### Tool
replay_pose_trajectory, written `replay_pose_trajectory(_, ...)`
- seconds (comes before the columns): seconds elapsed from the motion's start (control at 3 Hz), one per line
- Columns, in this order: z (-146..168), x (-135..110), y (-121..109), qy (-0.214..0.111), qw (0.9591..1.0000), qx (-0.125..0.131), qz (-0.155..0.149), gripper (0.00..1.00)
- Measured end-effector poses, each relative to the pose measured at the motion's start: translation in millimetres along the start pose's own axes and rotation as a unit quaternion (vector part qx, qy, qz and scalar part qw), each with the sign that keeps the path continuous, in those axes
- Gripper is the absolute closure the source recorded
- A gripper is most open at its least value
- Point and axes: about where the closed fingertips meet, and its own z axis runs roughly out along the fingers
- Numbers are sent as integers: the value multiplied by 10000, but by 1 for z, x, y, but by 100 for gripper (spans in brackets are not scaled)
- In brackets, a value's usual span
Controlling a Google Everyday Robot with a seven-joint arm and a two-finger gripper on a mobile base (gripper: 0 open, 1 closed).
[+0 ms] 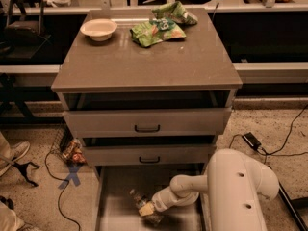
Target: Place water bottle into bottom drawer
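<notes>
The water bottle [139, 198] lies tilted on the floor of the open bottom drawer [118, 213], cap end pointing up and left, with its lower part under the gripper. The gripper [147, 210] reaches in from the right on the end of the white arm [236, 186] and sits right on the bottle's lower half, low inside the drawer. The bottle's label is only partly hidden behind the gripper.
Above the drawer are two grey drawer fronts with black handles [147, 128], both slightly open. On the cabinet top stand a white bowl [98, 29] and green snack bags [159, 28]. Cables [262, 146] and a blue tape cross [72, 175] lie on the floor.
</notes>
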Motion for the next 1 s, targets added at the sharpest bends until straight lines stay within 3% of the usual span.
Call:
replay_pose_trajectory(0.33,4,12,-3,-19,9999,0,153,0)
replay_pose_trajectory(0.67,-29,16,-10,-266,9992,191,213,0)
replay_pose_trajectory(1.0,-126,12,-22,-971,9934,599,122,0)
